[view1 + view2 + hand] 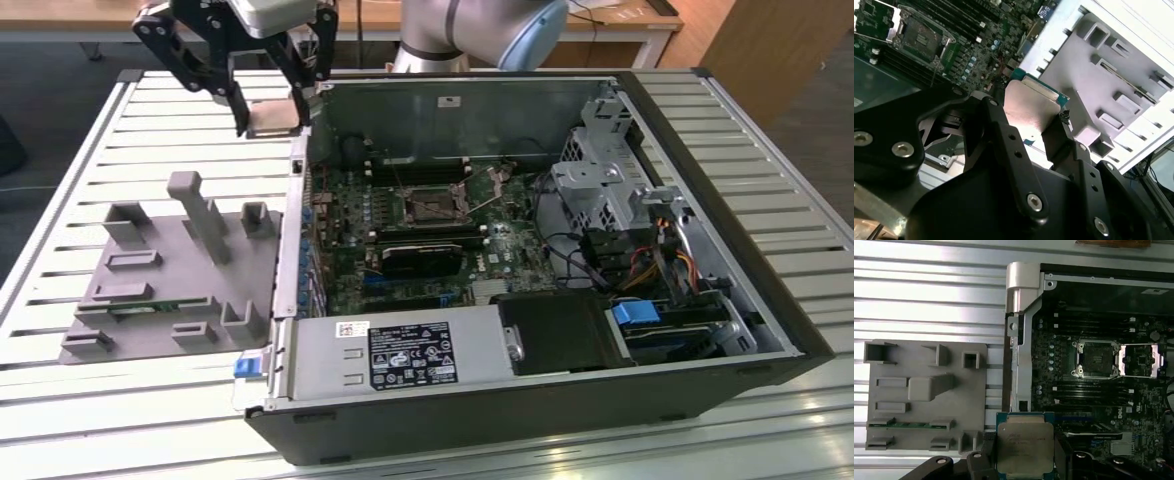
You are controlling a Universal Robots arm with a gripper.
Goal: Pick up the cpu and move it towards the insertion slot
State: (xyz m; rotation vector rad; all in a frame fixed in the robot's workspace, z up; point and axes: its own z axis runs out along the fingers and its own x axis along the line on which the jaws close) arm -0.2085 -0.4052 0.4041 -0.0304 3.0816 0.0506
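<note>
Bench: I see a white slatted metal bench (pixel 120 120) running under everything; its ribs lie bare along the exterior view's left edge and near side.
Room: beyond the bench, wooden furniture and a dark floor; the arm's pale blue-grey base (pixel 474 30) stands at the far edge.
Case: an open dark grey computer case (pixel 747 330) lies on its side, its green motherboard (pixel 400 215) facing up.
Fixture: a grey plastic parts holder with raised blocks (pixel 174 270) sits at the case's 9 o'clock in the exterior view, just beside the case wall.
Hand: my black two-fingered hand (pixel 274 110) is held wide around the cpu, high over the bench at about 11 o'clock from the case.
Cpu: the small thin square chip with a silvery metal top (pixel 1024 447) is pinched between the fingers (pixel 1004 135), lifted clear of the holder.
Slot: the square socket with a dark pin-grid centre and shiny frame (pixel 1095 359) lies open on the board, well apart from the chip.
Edges: the upright silver case wall (pixel 1021 340) stands between chip and socket; above it is open air.
</note>
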